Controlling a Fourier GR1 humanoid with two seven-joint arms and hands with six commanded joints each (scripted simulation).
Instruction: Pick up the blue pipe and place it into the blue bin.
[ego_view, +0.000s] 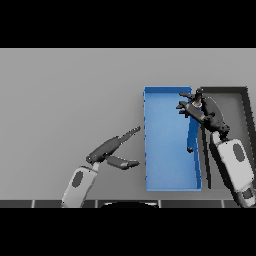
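1. Hanging inside the blue bin (170, 150) near its right wall, the blue pipe (193, 134) has its long axis running near to far, close to parallel with that wall. Its far end goes up under the right hand; its near end shows a small dark tip at roughly mid-length of the bin.
2. The pipe is a darker blue than the bin floor. Whether it touches the floor or is held clear of it, I cannot tell.
3. Right hand (200, 111) sits over the bin's far right corner, straddling the wall between the bin and the neighbouring dark bin (235, 107). Its fingers point left and are curled around the pipe's far end. The white and grey forearm runs back toward the lower right.
4. Left hand (117, 150) is over the bare table left of the bin, holding nothing. Fingers are straight and point right and away toward the bin's left wall; the thumb is splayed apart nearer the robot.
5. The blue bin is a long rectangle, long axis near to far, with low walls. The dark bin stands just beside it on the right, touching or nearly so.
6. The grey table (60, 95) is plain and uniform, filling most of the view. A strip of dark tiled floor shows beyond its near edge.
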